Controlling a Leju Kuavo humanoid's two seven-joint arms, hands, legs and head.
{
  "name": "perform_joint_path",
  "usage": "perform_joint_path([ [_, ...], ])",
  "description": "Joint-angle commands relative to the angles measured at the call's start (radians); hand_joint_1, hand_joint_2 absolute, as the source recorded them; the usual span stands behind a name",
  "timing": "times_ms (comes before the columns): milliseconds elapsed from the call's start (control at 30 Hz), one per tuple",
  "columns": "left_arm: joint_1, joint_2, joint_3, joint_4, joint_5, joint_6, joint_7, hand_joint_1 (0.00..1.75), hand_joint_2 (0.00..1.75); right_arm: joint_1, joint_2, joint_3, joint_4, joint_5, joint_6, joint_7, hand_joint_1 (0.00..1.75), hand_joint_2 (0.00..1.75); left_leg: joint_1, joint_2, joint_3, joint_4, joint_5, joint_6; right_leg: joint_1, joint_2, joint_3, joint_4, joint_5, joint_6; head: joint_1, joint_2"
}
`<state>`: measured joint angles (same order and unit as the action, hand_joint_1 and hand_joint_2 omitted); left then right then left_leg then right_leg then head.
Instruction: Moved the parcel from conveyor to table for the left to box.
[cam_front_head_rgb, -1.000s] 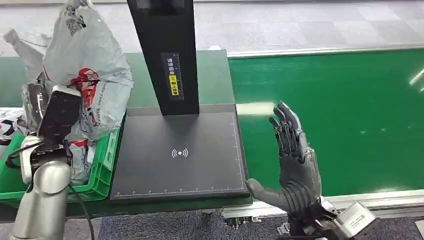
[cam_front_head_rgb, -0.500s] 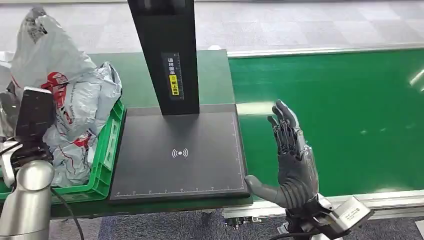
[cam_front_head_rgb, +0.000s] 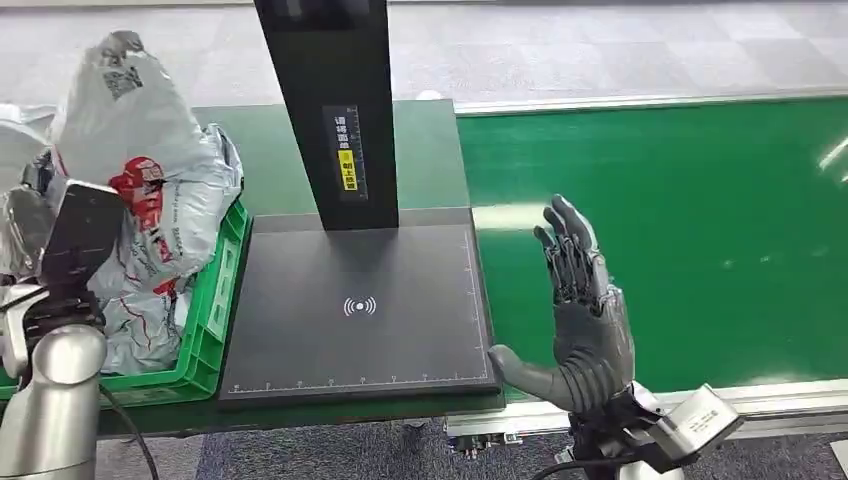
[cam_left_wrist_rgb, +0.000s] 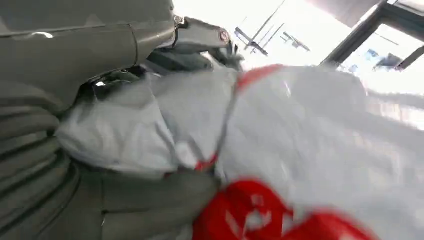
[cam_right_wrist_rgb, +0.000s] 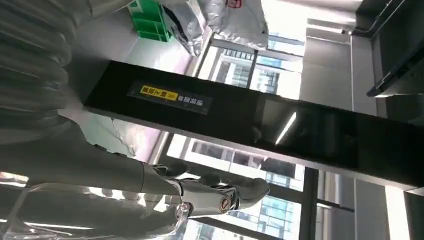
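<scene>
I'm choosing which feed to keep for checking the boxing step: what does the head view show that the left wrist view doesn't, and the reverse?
Head view alone: the green crate, the black scanner pad, the green conveyor belt, and the right hand open and raised. Left wrist view alone: the left hand up close, its thumb and fingers pressed into the bag's folds. Both share the grey parcel with red print.
</scene>
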<state>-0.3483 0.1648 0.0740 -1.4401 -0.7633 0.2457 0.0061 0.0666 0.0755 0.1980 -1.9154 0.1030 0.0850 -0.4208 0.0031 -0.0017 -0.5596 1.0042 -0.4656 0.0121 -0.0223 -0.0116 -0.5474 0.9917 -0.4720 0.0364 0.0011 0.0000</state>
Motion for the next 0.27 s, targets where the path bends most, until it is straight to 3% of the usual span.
perform_joint_path([
  [33,-0.054,-0.014,-0.024,0.035,0.021,-0.002,-0.003,0.00,1.75,-0.005,-0.030,0.026,0.028,0.002,-0.011,0.008,0.00,1.75,0.001,-0.002,-0.001,0.000,0.001,-0.001,0.001,-0.001,0.000,-0.001,0.000,-0.001,0.000,0.000],
  [267,-0.032,-0.002,0.003,0.046,0.035,0.009,-0.002,0.00,1.75,0.004,-0.031,0.028,0.026,0.003,-0.014,0.009,0.00,1.75,0.002,0.000,0.000,-0.002,0.002,-0.001,0.002,0.001,0.001,-0.003,0.002,-0.004,0.000,0.000],
])
